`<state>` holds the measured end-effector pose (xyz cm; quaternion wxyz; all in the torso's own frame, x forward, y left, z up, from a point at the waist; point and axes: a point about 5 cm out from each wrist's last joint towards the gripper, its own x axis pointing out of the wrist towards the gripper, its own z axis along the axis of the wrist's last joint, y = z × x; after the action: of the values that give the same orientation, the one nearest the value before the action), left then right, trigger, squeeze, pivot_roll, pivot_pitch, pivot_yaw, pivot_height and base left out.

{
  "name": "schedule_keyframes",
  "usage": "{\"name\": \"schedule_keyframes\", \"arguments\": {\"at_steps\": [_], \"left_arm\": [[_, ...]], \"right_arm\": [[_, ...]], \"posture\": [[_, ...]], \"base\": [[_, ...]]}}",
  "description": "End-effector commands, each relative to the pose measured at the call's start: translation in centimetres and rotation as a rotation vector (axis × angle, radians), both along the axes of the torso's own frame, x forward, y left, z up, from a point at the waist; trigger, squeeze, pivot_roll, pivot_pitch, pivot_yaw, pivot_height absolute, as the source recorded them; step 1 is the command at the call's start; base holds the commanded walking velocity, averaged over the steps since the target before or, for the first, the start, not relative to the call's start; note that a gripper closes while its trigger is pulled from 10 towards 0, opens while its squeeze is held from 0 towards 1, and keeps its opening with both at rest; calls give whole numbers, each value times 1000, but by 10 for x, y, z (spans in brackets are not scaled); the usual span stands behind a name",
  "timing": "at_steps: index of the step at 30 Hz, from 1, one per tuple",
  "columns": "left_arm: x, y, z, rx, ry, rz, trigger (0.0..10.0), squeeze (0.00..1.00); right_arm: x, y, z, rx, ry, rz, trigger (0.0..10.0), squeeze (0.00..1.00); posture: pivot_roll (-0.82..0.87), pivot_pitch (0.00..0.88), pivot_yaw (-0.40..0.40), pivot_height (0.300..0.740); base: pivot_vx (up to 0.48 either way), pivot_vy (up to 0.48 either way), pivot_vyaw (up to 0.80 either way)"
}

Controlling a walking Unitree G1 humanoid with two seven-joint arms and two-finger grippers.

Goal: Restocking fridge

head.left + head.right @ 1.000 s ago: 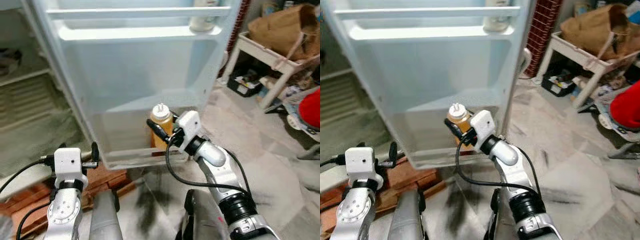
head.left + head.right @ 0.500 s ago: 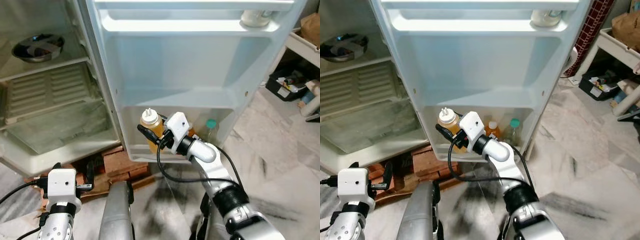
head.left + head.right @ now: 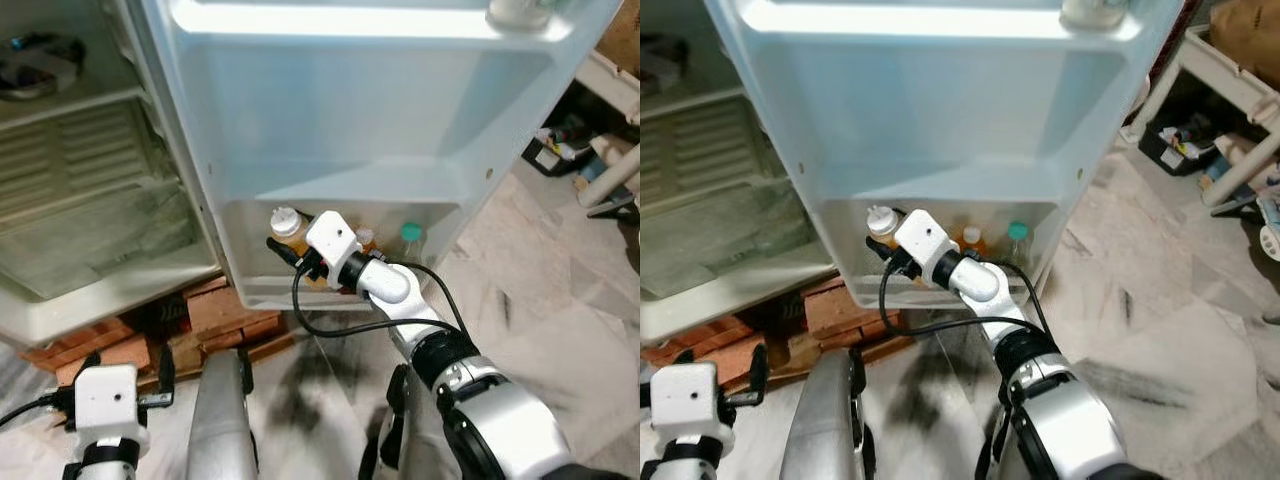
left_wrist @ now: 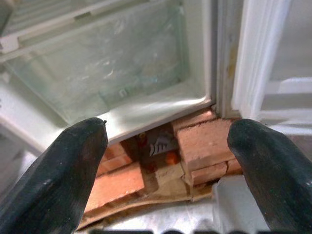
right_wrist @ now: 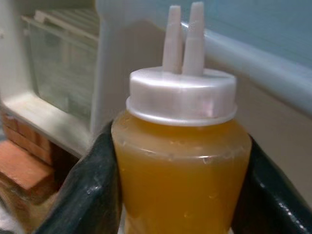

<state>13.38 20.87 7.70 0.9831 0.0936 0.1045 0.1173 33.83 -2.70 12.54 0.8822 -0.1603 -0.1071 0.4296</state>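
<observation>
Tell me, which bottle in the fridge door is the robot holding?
The squeeze bottle of orange-yellow sauce with two white nozzles. The right gripper clamps it, on the robot's left of the pale-capped bottle and the green-capped bottle.

Right arm extended forward, jaws clamped; left arm low, jaws apart.

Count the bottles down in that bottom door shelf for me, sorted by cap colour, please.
White cap, twin spouts: 1, the yellow sauce bottle, held in the right gripper jaws.
Pale cap: 1, the orange bottle.
Green cap: 1, the clear bottle.
Total: 3 bottles in the door shelf.
</observation>
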Motion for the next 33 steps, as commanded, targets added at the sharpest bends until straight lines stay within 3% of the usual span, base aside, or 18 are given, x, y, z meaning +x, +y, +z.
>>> {"name": "schedule_keyframes", "arguments": {"at_steps": [1,6,11,17,23,33], "left_arm": [[-8,-2,1,4,17,7,10000,0],[-24,-2,6,20,40,68,10000,0],[-31,-6,10,-4,53,51,10000,0],[-46,-8,14,2,86,57,10000,0],[-49,-8,16,-3,104,49,10000,0],[-46,-7,15,-6,111,35,10000,0]], "right_arm": [[0,4,2,-12,-31,9,10000,0],[-1,14,-4,-60,-14,10,10000,0],[-3,13,-15,-107,17,-16,10000,0],[-2,18,-16,-192,-77,-80,10000,0],[-2,31,-4,-121,-85,-61,10000,0],[-1,33,7,-92,-177,-65,10000,0]], "posture": [[172,272,-62,560],[191,325,-67,560],[208,345,-70,560],[236,385,-62,560],[231,392,-53,560],[229,394,-44,560]], "base": [[0,0,0],[0,0,0],[0,0,0],[0,0,0],[0,0,0],[0,0,0]]}}
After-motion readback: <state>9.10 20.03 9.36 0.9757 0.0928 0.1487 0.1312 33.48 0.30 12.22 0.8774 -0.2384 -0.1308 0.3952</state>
